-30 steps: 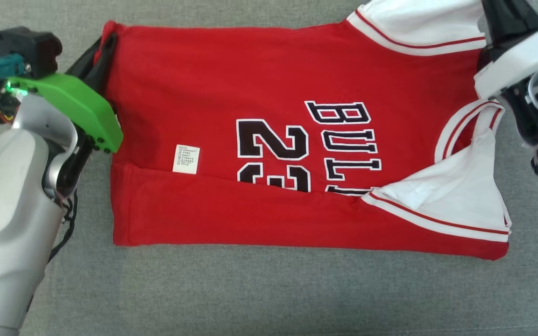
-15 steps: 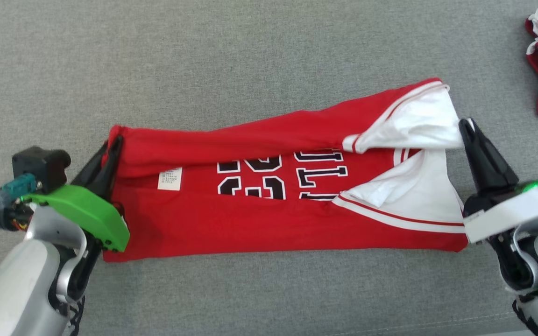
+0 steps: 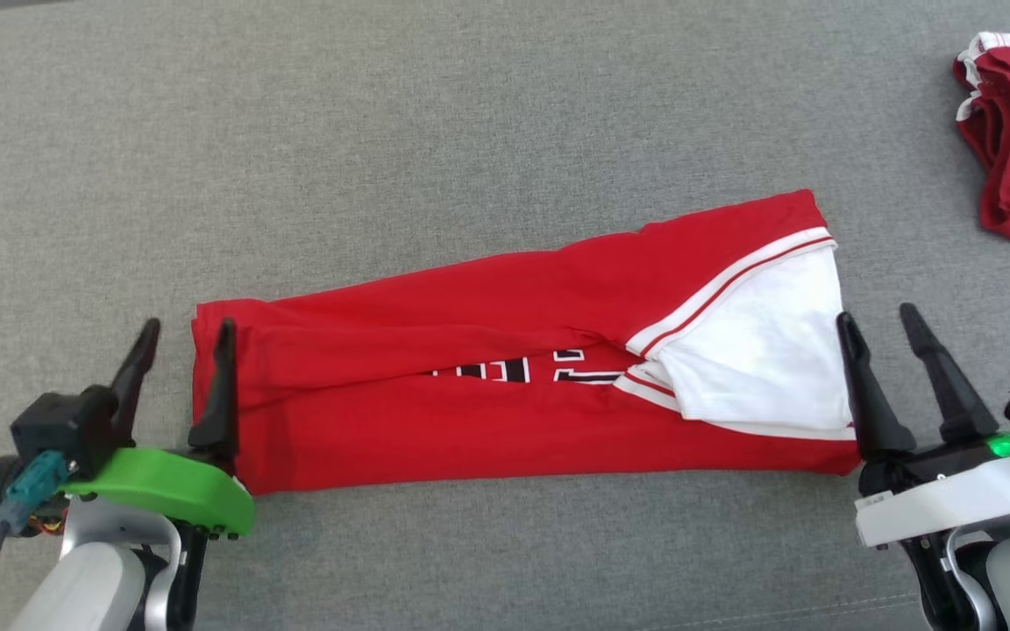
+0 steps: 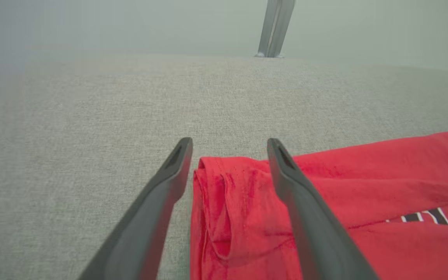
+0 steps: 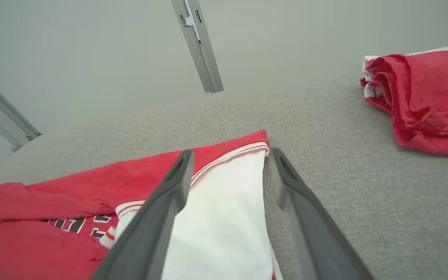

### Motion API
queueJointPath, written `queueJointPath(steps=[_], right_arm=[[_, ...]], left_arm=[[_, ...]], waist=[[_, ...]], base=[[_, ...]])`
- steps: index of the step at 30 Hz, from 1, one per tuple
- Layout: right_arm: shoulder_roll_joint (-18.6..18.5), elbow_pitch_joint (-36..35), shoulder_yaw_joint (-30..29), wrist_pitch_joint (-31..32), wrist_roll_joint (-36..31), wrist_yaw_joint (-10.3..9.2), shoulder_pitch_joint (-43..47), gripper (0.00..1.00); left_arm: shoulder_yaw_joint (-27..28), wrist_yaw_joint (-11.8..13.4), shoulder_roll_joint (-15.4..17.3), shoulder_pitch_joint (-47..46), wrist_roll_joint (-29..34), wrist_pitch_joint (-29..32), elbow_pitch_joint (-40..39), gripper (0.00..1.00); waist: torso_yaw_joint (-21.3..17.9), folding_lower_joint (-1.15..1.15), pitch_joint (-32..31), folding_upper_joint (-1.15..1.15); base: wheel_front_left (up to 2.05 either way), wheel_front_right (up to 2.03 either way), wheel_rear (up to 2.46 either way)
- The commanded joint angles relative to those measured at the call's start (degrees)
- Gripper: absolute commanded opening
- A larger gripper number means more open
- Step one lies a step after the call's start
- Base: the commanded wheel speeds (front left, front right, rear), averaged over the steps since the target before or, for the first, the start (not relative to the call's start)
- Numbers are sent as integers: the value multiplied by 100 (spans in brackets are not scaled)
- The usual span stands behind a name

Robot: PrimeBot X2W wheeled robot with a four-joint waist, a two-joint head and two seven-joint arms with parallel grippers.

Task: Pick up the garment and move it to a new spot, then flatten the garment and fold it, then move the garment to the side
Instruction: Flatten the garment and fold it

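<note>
Seen from the head: let go of the garment (image 3: 505,386) at both ends, where earlier both claws were pinched shut on it. Laid now as a long red strip across the middle of the grey surface (image 3: 382,158), with more of the lettering covered than before. Probably finishes the lengthwise fold.

Along the left wrist: left gripper (image 4: 230,140) spread wide, empty, astride the left hem.

Along the right wrist: right gripper (image 5: 231,151) equally wide, holding nothing, astride the white edge; second red pile (image 5: 430,101) far right.
</note>
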Motion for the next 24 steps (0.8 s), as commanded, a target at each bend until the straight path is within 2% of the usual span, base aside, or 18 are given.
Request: queueJointPath(steps=[1,5,9,18,24], right_arm=[[82,-163,-136,-59,-223,0,66,100],[338,-571,-428,70,-728,0,142,100],[475,-888,-530,289,-1010,0,174,100],[553,-1034,-557,546,-1129,0,271,100],[534,-963,-627,640,-1134,0,287,100]], left_arm=[[54,169,-84,94,160,-284,-48,100],[120,573,-295,184,590,-715,-162,100],[130,812,-443,310,970,-820,-379,100],[119,890,-576,611,1265,-856,-628,100],[151,850,-654,595,1303,-861,-659,100]], waist=[[-28,0,-78,0],[-68,0,-203,0],[-83,0,-319,0],[5,0,-438,0],[87,0,-393,0]], base=[[0,0,0],[0,0,0],[0,0,0],[0,0,0],[0,0,0]])
